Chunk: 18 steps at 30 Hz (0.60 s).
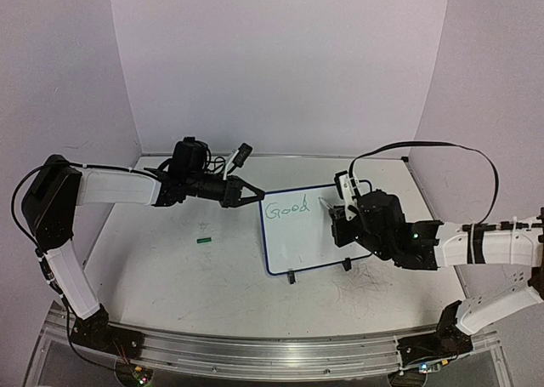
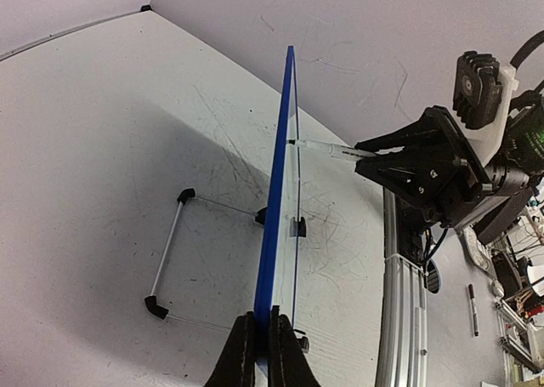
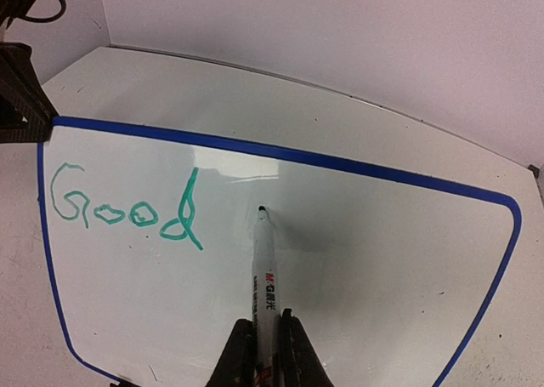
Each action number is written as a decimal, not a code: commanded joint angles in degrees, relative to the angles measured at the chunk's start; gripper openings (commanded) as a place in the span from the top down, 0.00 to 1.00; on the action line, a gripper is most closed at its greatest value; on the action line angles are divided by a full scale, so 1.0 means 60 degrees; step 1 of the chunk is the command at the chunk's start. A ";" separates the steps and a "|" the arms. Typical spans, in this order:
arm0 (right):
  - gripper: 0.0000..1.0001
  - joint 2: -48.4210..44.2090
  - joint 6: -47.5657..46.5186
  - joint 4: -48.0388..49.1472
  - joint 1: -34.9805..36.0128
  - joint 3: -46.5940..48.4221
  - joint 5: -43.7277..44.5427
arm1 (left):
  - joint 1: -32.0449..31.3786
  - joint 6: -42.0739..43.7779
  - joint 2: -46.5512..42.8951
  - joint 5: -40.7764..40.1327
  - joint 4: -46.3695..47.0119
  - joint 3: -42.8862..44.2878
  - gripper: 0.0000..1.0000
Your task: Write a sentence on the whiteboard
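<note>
Well, scuffed tbl (image 1: 170, 268), pale walls (image 1: 280, 64), whiteboard (image 1: 297, 238).

- My left gripper (image 1: 257, 195) pinches the whiteboard (image 1: 297, 247) at its far left corner.
- One green word (image 1: 286, 208), "Good", sits along its top.
- My right gripper (image 1: 336, 221) hangs over the board, just right of that word.
- A small green piece (image 1: 204, 241) lies on the table (image 1: 170, 276), left of the board.

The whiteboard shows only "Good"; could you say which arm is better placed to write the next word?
Right: its fingers hold the marker, tip at the whiteboard beside "Good"; the left fingers clamp the board's edge.
</note>
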 commanded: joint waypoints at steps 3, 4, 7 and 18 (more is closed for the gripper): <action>1.00 0.0103 0.0191 -0.0028 -0.0008 0.0385 0.0224 | -0.0185 0.0310 -0.0212 0.0031 0.0040 -0.0006 1.00; 1.00 0.0101 0.0217 -0.0071 -0.0006 0.0368 0.0191 | -0.0184 0.0310 -0.0206 0.0032 0.0037 -0.0002 1.00; 1.00 0.0076 0.0297 -0.0191 -0.0002 0.0280 0.0094 | -0.0191 0.0310 -0.0192 0.0043 0.0035 0.0010 1.00; 1.00 -0.0112 0.0657 -0.0543 -0.0004 -0.0054 -0.0200 | -0.0190 0.0310 -0.0198 0.0032 0.0026 0.0022 1.00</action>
